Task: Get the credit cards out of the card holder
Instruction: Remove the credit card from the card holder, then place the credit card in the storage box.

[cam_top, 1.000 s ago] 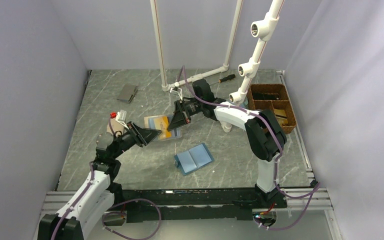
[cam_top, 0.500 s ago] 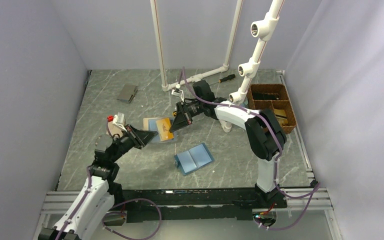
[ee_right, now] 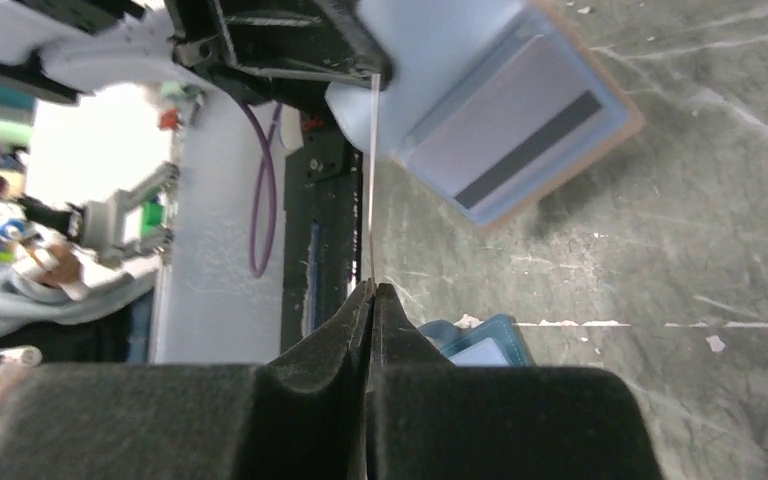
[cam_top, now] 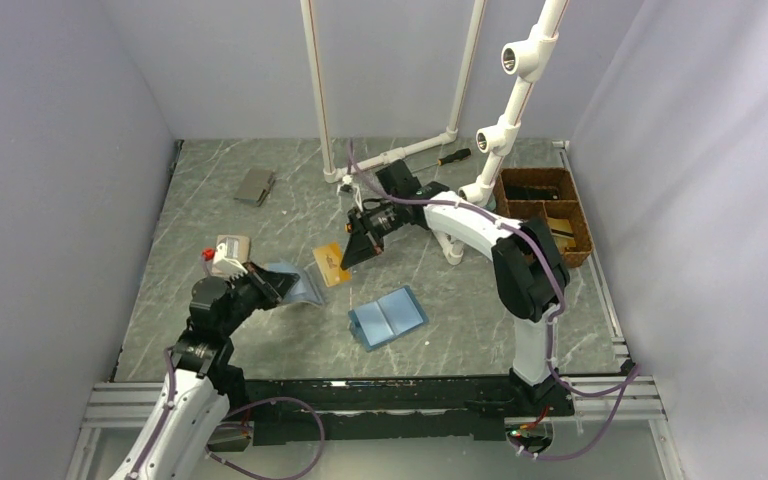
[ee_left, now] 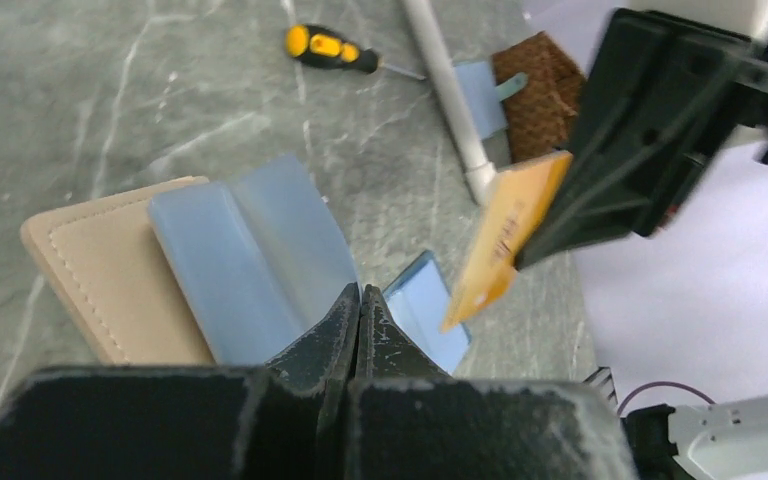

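The left gripper is shown with its jaws pressed shut on one edge of the card holder, and that gripped edge is raised off the grey marbled table. The holder is spread open ahead of these jaws and to their left. Its two blue-grey inner panels lie nearest the fingertips, with the tan outer cover beyond them.

The right gripper is shown with its jaws closed on an orange credit card. In the right wrist view this card is seen edge-on, as a thin pale line rising straight out from between the fingertips. In the left wrist view it hangs ahead of the left jaws and to their right, apart from the holder's panels.

Beyond the right jaws and to their right, a pocket of the open holder can be seen. A second card, grey with a dark stripe, is tucked into it.

A light-blue bifold is laid open on the table near the right jaws, on the side towards the arm bases. A yellow-handled screwdriver and a white pipe are seen far ahead of the left jaws. A small grey wallet and a brown basket are placed well apart from both grippers.
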Robot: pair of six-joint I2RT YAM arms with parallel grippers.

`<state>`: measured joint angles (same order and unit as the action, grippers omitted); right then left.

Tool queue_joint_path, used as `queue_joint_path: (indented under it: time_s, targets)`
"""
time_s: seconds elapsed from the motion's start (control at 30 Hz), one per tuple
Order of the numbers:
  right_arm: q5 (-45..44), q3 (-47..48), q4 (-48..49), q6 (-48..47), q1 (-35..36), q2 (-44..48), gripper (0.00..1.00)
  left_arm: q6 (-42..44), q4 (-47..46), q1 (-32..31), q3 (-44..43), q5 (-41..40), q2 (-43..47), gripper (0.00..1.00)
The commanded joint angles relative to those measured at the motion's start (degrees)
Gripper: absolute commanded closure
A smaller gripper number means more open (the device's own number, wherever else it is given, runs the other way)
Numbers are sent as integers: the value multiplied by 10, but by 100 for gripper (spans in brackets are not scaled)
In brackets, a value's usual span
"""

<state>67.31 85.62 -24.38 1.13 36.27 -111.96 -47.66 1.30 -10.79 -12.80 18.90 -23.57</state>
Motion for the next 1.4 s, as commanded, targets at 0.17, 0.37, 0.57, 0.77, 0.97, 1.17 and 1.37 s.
queue_joint_path:
  time_s: [0.17,0.37,0.57,0.77,0.97,1.17,1.37]
  targets:
    - [-166,20,-225,-305,95,68,100,24,77,2,-60,-34,-57,100]
    - [-242,-42,-353,-535,99,194,100,25,89,3,-65,-32,-64,100]
    - [-360,-142,-402,-630,82,307,100,24,97,3,-64,-30,-63,100]
    - [-389,-210,-416,-657,10,416,100,34,102,3,-66,-30,-58,100]
    - [-405,-226,-471,-678,-81,488,100,51,111,4,-70,-32,-61,100]
    - [-421,-269,-498,-736,-212,545,100,60,109,4,-69,-31,-59,100]
    - [-416,-274,-542,-830,-354,541,100,70,109,4,-65,-32,-63,100]
